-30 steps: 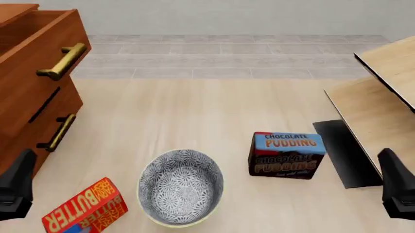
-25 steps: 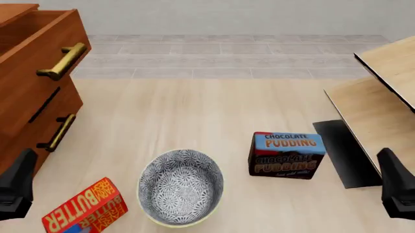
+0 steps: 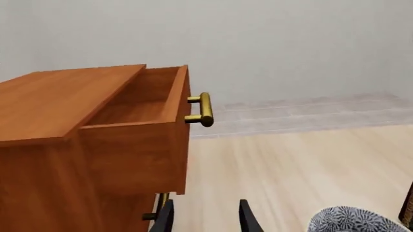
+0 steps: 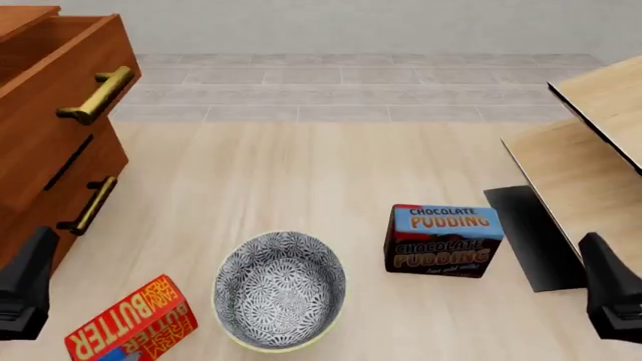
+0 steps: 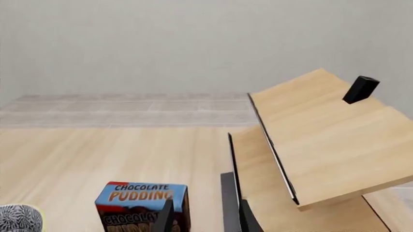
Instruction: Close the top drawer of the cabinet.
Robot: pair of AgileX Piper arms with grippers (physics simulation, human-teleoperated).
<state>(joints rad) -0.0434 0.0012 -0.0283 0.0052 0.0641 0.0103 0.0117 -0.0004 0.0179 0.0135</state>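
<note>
At the far left of the front view stands the tall reddish-brown wooden cabinet [image 4: 45,162], and its uppermost drawer [image 4: 62,71] with the brass bar handle [image 4: 98,95] juts well out, its inside bare in the left wrist view. Nothing touches it; the closing push has not begun, I judge. The left gripper [image 4: 25,292] waits low beside the cabinet's foot, fingers parted and empty. Next it likely must rise and press against the drawer front (not hook the handle). Rightward lie a red butter box [image 4: 132,322], a patterned grey bowl [image 4: 280,290] and a chocolate pudding box [image 4: 443,241]. The right gripper [image 4: 611,297] idles near pale wooden furniture [image 4: 587,162], fingers likewise apart.
</note>
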